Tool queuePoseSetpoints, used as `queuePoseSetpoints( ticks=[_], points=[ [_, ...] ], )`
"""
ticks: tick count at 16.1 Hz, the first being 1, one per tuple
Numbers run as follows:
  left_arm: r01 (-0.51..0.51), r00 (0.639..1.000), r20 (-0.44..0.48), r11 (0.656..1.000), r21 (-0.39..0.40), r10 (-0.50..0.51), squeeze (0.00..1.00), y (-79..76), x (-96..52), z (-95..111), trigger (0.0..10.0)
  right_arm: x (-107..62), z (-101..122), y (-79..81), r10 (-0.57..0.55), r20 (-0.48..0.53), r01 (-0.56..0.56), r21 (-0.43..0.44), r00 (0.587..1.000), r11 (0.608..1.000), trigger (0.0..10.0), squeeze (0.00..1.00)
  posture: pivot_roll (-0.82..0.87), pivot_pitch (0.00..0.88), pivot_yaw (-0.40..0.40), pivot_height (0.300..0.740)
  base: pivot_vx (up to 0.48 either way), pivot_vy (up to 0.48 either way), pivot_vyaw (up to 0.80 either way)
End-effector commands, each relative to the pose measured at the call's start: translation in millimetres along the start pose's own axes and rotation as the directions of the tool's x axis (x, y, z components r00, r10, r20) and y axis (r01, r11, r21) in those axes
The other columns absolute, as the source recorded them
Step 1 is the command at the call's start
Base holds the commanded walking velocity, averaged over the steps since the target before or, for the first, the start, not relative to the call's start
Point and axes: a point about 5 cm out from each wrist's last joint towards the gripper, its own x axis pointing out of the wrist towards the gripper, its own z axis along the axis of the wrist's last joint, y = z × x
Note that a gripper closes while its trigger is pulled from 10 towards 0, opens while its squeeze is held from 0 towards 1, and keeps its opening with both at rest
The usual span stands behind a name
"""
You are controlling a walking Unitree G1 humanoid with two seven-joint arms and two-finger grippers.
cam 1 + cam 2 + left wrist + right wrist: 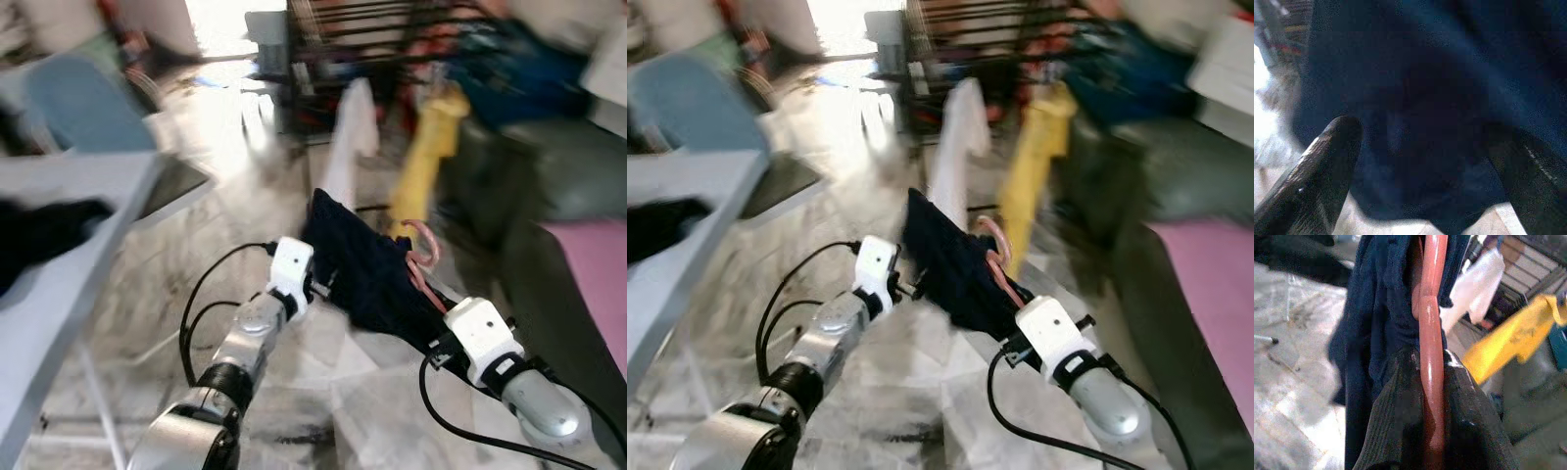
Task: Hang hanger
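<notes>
Two pincers, right pincer (pixel 1432 406) clamping pink hanger (pixel 1431 333), left pincer (pixel 1425 161) spread.

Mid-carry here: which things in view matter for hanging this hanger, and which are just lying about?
Job: pink hanger clamped in right tool; dark blue garment on it; left tool open at the cloth; drying rack.

Lying about: yellow cloth, white cloth, grey table.

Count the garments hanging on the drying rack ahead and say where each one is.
2: a white garment at the middle of the rack and a yellow garment to its right. Blur may hide others farther back.
</notes>
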Motion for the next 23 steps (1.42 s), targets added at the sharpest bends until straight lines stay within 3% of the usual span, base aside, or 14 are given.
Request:
queuePoseSetpoints(
  ticks=[1,3,8,23],
  points=[
    [0.019,1.000,0.023,1.000,-0.004,-0.019,0.00,2.9,1.3,8,10.0,1.5,10,-4.5,-0.018,0.049,0.019,-0.010,0.999,1.000,10.0,0.00,-0.11,0.000,0.059,0.740,0.000,0.000,0.00],
    [0.088,0.995,0.054,0.996,-0.017,-0.087,0.00,-0.8,4.0,15,10.0,3.9,8,-5.8,-0.039,0.039,0.041,-0.030,0.998,0.999,10.0,0.00,-0.11,0.000,0.067,0.740,0.000,0.000,0.00],
    [0.081,0.996,0.022,0.997,0.015,-0.081,0.00,0.0,6.1,16,10.0,3.2,6,-6.5,-0.049,0.032,0.050,-0.049,0.998,0.998,10.0,0.00,-0.12,0.000,0.079,0.740,0.000,0.000,0.00],
    [0.076,0.997,0.013,0.997,0.003,-0.076,0.00,-7.5,7.8,12,10.0,6.5,7,-3.5,-0.029,0.032,0.031,-0.077,0.999,0.997,10.0,0.00,-0.12,0.000,0.073,0.740,0.000,-0.311,0.80]
  ],
)
